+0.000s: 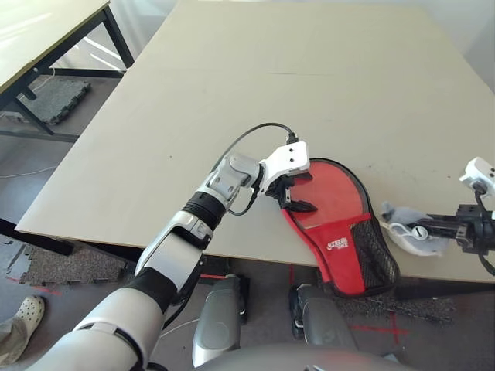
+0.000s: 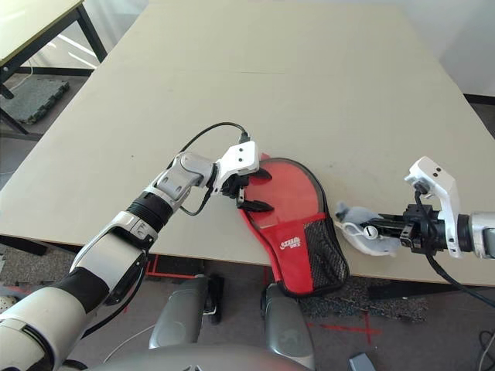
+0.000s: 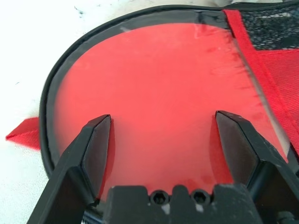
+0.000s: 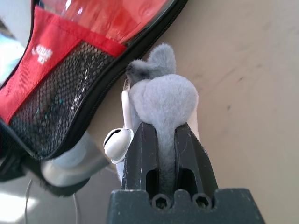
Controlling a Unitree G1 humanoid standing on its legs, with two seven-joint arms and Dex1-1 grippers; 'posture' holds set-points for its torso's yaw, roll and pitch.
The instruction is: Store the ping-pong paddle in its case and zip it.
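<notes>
The case point(image 1: 340, 232) lies flat near the table's front edge, its mesh-pocket end hanging over the edge. Its round part point(image 3: 154, 79) is glossy red under a clear window with a black zipper rim. I cannot tell whether that red is the ping-pong paddle's blade; the paddle's handle is hidden. My left gripper point(image 1: 300, 193) hovers open just over the round part, one finger to each side of its middle. To the right of the case, my right gripper point(image 2: 379, 229) is shut on a small grey fuzzy lump point(image 4: 166, 98) with a white cord point(image 4: 117, 142), which touches the case's edge.
The beige table point(image 1: 309, 77) stretches far behind the case. A second table point(image 1: 39, 31) stands at the back left across a gap. A person's shoe point(image 1: 27, 313) rests on the floor at the lower left.
</notes>
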